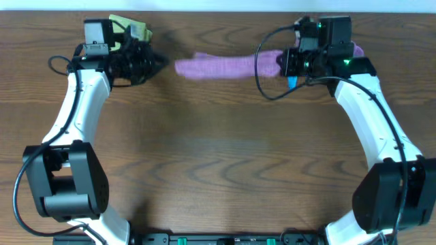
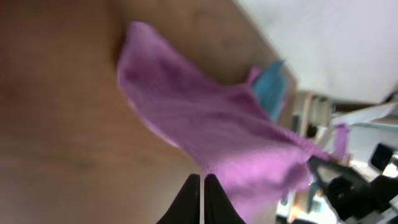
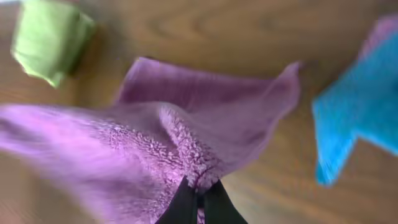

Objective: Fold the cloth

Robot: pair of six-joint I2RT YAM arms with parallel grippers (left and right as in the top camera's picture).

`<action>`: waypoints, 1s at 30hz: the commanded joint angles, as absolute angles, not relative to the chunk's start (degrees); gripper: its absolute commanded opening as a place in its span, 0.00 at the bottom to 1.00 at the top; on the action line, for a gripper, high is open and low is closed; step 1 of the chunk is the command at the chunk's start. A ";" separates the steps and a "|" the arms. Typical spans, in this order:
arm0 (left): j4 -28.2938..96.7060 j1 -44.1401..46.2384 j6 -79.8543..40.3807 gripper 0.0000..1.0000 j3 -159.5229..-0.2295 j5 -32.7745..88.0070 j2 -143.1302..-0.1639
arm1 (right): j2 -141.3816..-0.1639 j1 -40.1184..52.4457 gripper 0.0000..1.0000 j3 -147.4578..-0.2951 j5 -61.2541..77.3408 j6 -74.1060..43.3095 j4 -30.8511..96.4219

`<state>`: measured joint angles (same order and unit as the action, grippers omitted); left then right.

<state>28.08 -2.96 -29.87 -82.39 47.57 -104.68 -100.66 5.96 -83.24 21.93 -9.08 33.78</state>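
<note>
So the lilac cloth point(image 1: 225, 66) is hanging in the air at 12 o'clock over the table point(image 1: 218, 156), looking light and floppy, so corners are probably making the best hold. The right gripper point(image 3: 198, 185) is pinching its 3 o'clock end, the left gripper point(image 2: 202, 180) is sitting pressed together on nothing off its 9 o'clock end. Some corners are showing plainly.

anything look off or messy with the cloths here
Yes. The lilac cloth is not flat: it is hanging rumpled in the air near the far edge of the table, one end pinched in the shut right gripper. A blue cloth lies loose right beside that end, close enough to get caught up.
</note>
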 commanded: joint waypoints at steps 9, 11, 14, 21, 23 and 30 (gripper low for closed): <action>36.32 -1.34 -18.85 0.06 -77.60 45.41 -104.14 | -100.12 6.85 0.01 -80.75 19.70 -6.13 39.66; 36.21 -0.54 -18.85 0.06 -74.91 45.47 -104.14 | -100.12 7.25 0.01 -80.75 19.70 -6.13 39.46; 33.87 1.02 -19.94 0.07 -68.55 45.78 -104.14 | -100.12 7.49 0.01 -80.75 19.70 -6.13 39.31; 19.59 5.61 -29.50 0.33 -58.26 51.00 -104.14 | -100.12 7.55 0.01 -80.75 19.73 -6.20 39.20; 16.62 7.14 -31.70 0.40 -57.78 50.61 -104.14 | -100.12 7.60 0.01 -80.75 19.73 -6.39 39.20; 9.58 12.19 -40.60 0.64 -57.36 44.62 -104.60 | -100.12 7.60 0.01 -80.75 19.94 -6.81 39.20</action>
